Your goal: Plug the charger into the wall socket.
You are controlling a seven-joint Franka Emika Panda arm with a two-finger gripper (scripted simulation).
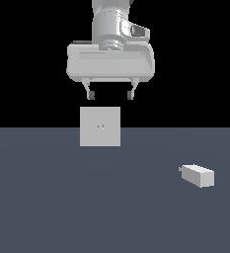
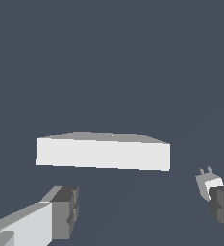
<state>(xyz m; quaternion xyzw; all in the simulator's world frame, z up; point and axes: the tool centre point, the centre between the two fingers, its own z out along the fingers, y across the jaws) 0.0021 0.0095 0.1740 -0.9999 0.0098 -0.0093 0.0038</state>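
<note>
Hovering above the flat upright light-grey square wall socket, the large grey robot gripper is holding its fingers wide apart and empty. The small light-grey rectangular charger is lying on the dark blue-grey floor, well apart toward the exterior view's right.

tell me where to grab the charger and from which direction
Grip the charger across its two long side faces, near mid-length, coming straight down from above. It lies flat on the floor, an elongated block with its narrow width suited to the open gripper. The wrist view shows prongs at one end; probably keep the fingers clear of them, since that end must enter the wall socket.
</note>
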